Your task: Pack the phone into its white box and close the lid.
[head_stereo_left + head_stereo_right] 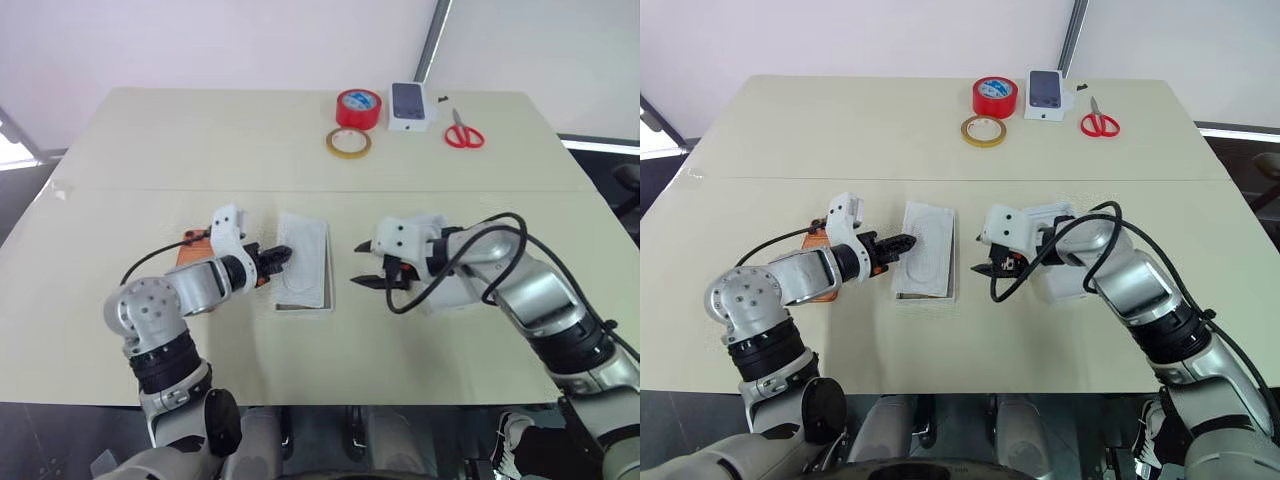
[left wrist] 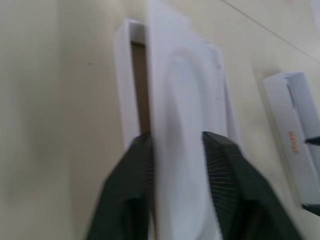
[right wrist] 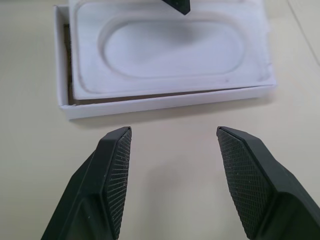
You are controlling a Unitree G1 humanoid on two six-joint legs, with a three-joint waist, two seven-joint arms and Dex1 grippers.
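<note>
Your white box is a shallow thin-walled tray with the oval-recessed insert lying askew on top. Your left gripper straddles the insert's edge, fingers parted around it. Your right gripper hangs open just beside the box, bare table between. The orange phone lies behind the left arm.

Beige table – pale wall

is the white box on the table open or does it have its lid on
Open. The white box has no lid on it; a white insert with an oval recess lies askew across its top. The lid sits apart, beside it.
</note>
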